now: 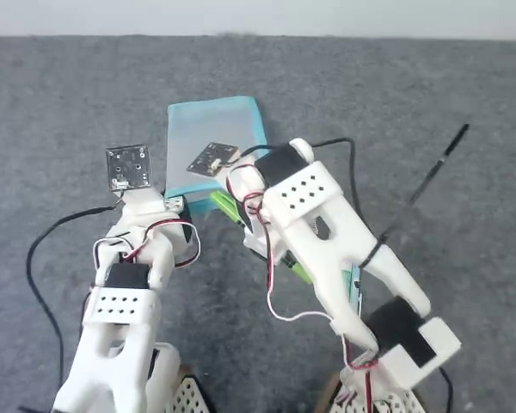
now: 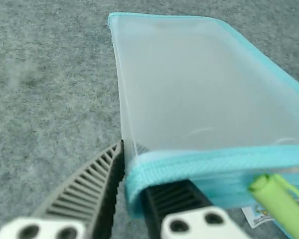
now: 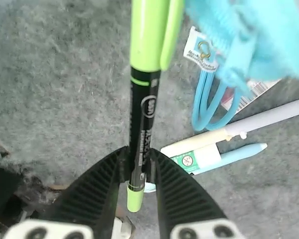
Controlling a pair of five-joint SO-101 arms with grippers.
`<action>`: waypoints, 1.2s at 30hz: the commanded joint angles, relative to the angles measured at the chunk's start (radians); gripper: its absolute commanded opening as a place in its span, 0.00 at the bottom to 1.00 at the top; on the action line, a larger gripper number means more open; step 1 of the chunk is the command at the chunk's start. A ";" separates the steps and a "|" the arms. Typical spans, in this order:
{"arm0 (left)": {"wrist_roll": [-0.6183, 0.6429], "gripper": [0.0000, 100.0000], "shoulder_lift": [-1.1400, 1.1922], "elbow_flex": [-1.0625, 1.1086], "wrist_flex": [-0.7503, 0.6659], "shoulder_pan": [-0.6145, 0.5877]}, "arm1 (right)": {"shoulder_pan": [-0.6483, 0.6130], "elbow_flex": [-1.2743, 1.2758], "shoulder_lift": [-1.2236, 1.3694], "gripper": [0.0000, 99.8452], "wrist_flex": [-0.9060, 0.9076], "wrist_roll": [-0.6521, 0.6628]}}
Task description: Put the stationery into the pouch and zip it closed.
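High view: the pouch (image 1: 232, 120) is at upper centre, its mouth held up toward the arms. The highlighter (image 1: 226, 205) slants from centre to lower right, cap at the mouth.

Left wrist view: the left gripper (image 2: 132, 172) is clenched on the pouch's zip corner. The mesh looks soft and floppy, likely best held by that stiffer edge.

Right wrist view: the right gripper (image 3: 138, 159) clamps the highlighter near its tail. It looks light, rigid and probably slick.

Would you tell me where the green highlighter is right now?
In the right wrist view the green highlighter is clamped in the right gripper, its capped end by the zipper edge of the pouch.
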 commanded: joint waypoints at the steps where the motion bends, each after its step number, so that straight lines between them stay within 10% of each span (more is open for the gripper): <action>1: -0.015 0.01 0.015 -0.007 -0.026 0.012 | 0.010 -0.115 0.035 0.01 0.039 -0.025; 36: -0.157 0.01 0.009 0.033 -0.025 0.209 | 0.160 -0.322 0.174 0.01 -0.019 -0.203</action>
